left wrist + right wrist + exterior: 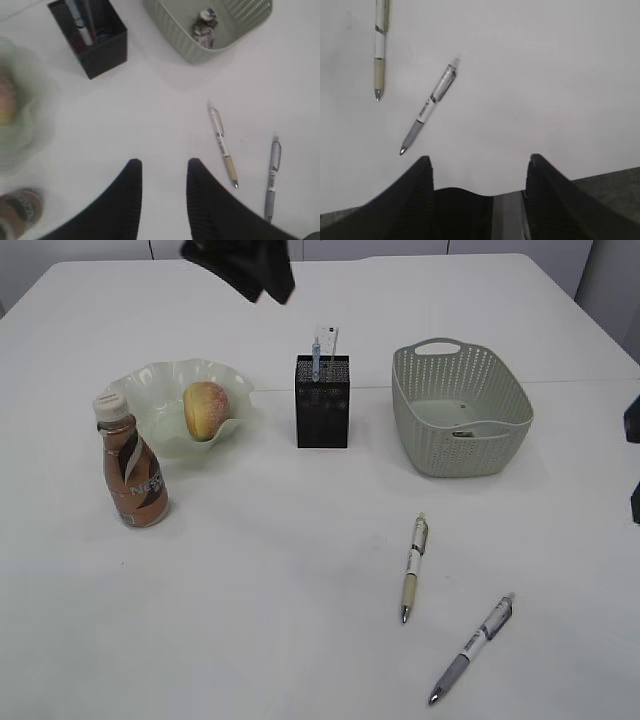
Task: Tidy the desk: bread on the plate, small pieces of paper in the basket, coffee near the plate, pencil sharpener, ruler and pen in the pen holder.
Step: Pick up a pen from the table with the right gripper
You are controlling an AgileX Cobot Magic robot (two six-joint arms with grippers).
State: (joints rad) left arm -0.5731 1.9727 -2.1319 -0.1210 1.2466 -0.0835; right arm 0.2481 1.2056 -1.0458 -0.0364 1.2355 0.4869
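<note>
- We see the desk [300, 640] carrying everything; it is plain white.
- The bread [205, 409] lies in the plate [150, 390], the pale green dish with the ruffled rim, at the left of the exterior view.
- The coffee [131, 473] stands upright just in front of the plate, near its left edge, white cap on top.
- The pen holder [322, 402] stands between the plate and the basket [460, 410]; a few items stick up out of it, and we cannot tell for sure which is the ruler.
- In the left wrist view we see crumpled bits of paper [204, 27] lying on the basket floor.
- Two pens lie loose on the desk in front of the basket: a beige-grip pen [414, 567] and, nearer the front edge and to its right, a grey-grip pen [472, 648]. They are near each other and not touching.
- Our left gripper [164, 167] hangs high above the desk, its fingers parted with nothing between them; in the exterior view it shows only as a dark shape at the top edge, in front of the pen holder.
- Our right gripper [477, 162] sits at the right edge of the desk, jaws wide apart and empty, with the grey-grip pen just ahead of it.
</note>
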